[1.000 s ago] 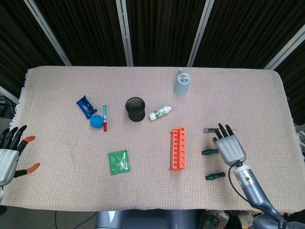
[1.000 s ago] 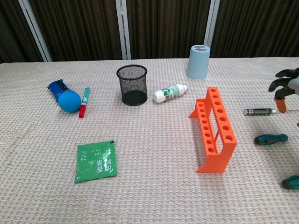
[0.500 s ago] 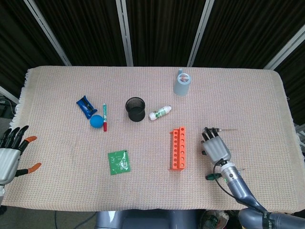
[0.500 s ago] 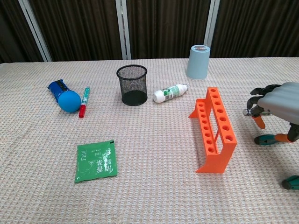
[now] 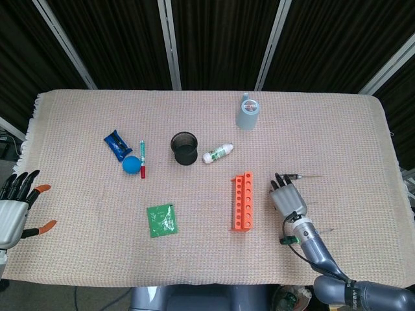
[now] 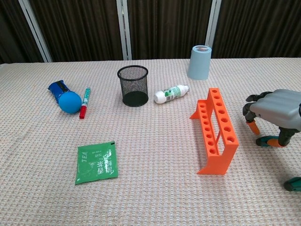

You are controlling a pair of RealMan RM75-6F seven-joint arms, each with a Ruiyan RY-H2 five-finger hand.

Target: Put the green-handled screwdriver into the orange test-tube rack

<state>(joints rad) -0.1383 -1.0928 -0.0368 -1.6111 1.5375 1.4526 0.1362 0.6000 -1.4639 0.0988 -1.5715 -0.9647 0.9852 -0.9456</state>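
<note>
The orange test-tube rack stands upright at centre right, its holes empty. Just right of it my right hand hangs palm down over a green-handled screwdriver. Its fingers curve down on either side of the handle, and the tool still lies on the cloth. The head view hides this screwdriver under the hand. A second green-handled screwdriver lies nearer the front edge, partly behind my forearm. My left hand rests at the far left edge, fingers spread and holding nothing.
A silver tool lies just beyond the right hand's fingers. Further back and left are a black mesh cup, a white bottle, a grey-blue cup, a green tea packet, a blue ball, a marker and a blue packet.
My right hand has moved left towards the rack and come down over the upper green-handled screwdriver, covering it in the head view. The left hand has stayed put.
</note>
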